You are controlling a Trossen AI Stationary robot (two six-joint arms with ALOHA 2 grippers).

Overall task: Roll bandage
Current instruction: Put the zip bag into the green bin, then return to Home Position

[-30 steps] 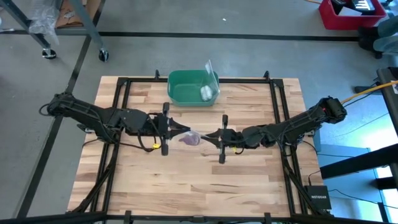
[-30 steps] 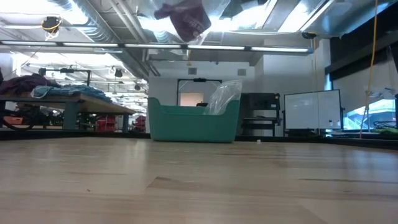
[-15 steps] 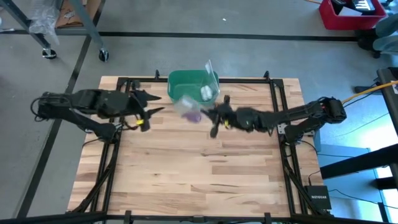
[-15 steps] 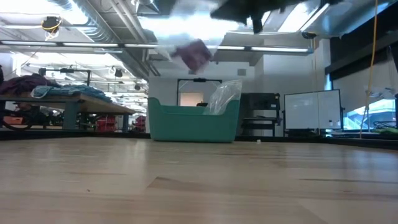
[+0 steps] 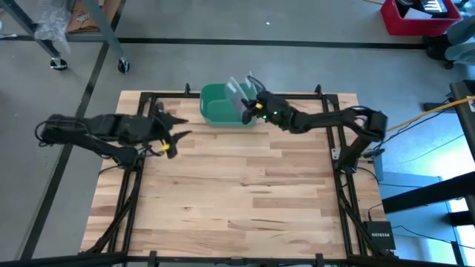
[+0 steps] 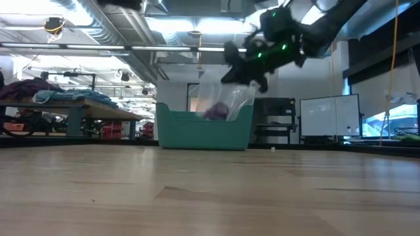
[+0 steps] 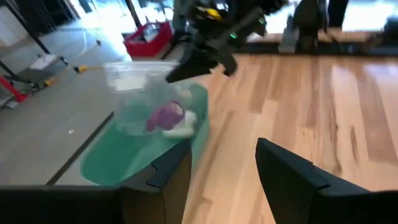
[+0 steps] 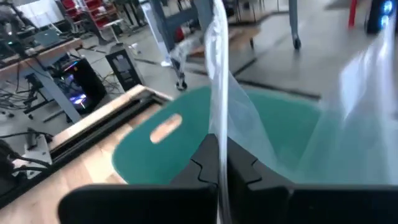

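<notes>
The bandage [image 7: 164, 116] is a small purple roll inside a clear plastic bag [image 7: 140, 102]. The bag hangs over the green bin [image 5: 216, 110] at the table's far edge. In the low view the purple roll [image 6: 215, 113] shows at the height of the bin's rim [image 6: 197, 115]. My right gripper [image 5: 249, 105] reaches over the bin and is shut on the bag. My left gripper [image 5: 179, 127] stands open with nothing in it at the table's far left, pointing toward the bin. My right gripper pinches a thin edge of the clear bag [image 8: 218, 134] between its two fingers. It comes at it slanting down from the table's right side. The bag hangs below the fingers, its lower part with the roll [image 6: 216, 111] inside the bin.
A small white roll [image 7: 181, 130] lies in the bin beside the bag. A black metal frame [image 5: 148, 98] runs around the table's edges. Bare wooden tabletop [image 5: 237, 185] lies between the arms and the near edge.
My left gripper has opened, let go of the bag and drawn back toward the table's left edge. My right gripper has carried the bag from above the table's middle toward the far edge. The bag now hangs over the green bin.
</notes>
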